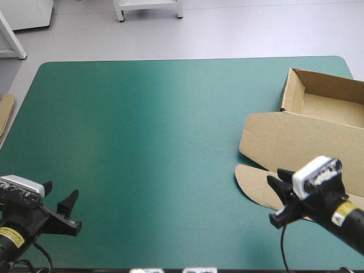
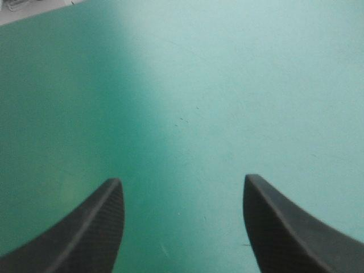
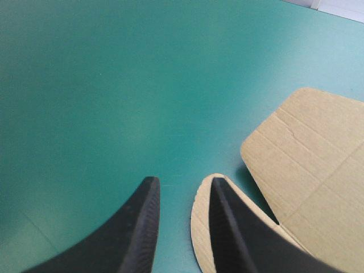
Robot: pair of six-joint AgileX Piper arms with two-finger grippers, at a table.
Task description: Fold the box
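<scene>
The box (image 1: 296,142) is lying at the right side of the surface (image 1: 142,142), its tray toward the far right corner and its lid flat in front. The right pincer (image 1: 272,200) is hanging over the lid's front flap, and the left pincer (image 1: 60,193) is hanging over the near left corner. More board (image 1: 5,111) is lying at the left edge.

A lab: teal-green table (image 1: 142,142), white furniture legs (image 1: 149,8), grey floor (image 1: 239,34).

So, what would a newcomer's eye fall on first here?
The brown box at the right of the cover: an open tray at the far side, its lid flat toward the near edge. The right gripper hangs open over the lid's rounded flap; the left gripper stands open above the cover.
</scene>
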